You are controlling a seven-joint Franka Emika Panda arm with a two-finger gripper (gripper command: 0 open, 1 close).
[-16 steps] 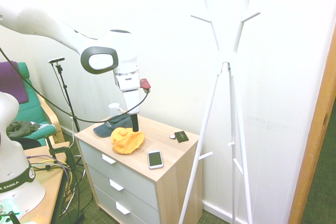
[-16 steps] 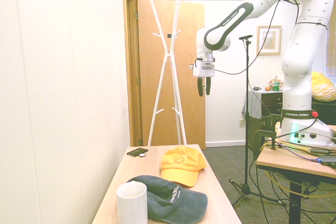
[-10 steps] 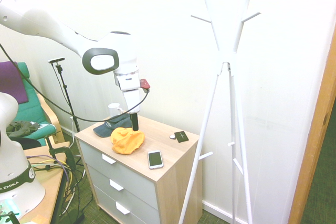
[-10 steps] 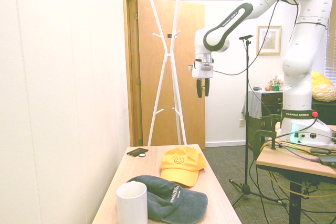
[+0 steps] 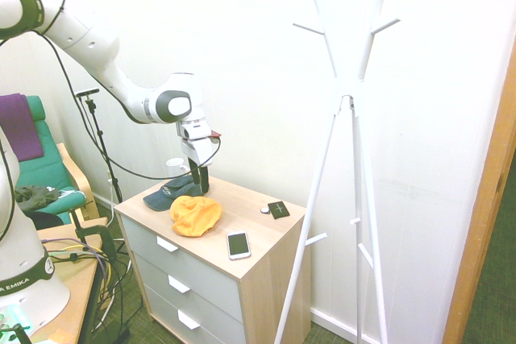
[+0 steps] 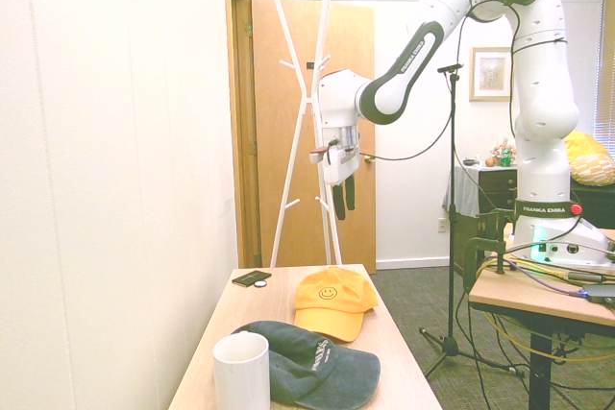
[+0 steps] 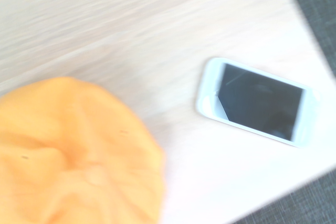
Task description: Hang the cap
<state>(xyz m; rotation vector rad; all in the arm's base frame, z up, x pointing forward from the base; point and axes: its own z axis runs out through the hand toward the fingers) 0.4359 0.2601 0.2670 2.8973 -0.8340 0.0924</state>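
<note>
The cap (image 5: 195, 216) is bright yellow-orange and lies on top of the wooden dresser (image 5: 260, 230), between a dark cap and a phone. In the second exterior view the cap (image 6: 332, 300) shows a smiley on its front. The wrist view holds part of the cap (image 7: 73, 156), blurred. My gripper (image 5: 200, 180) hangs above the dresser near the cap, pointing down. Its fingers (image 6: 338, 203) stand apart with nothing between them, so the gripper (image 6: 343, 201) is open, well clear of the cap. The white coat stand (image 5: 348, 94) rises to the right of the dresser.
A dark blue-grey cap (image 5: 171, 191) and a white mug (image 5: 175, 168) sit at the dresser's left end. A white phone (image 5: 238, 244) lies near the front edge, and a black wallet (image 5: 278, 209) with a small round thing lies further back. The wall runs behind.
The arm has swung in over the dresser and come down, bringing the gripper lower and closer to the cap. The fingers stay open. Nothing on the dresser has moved.
</note>
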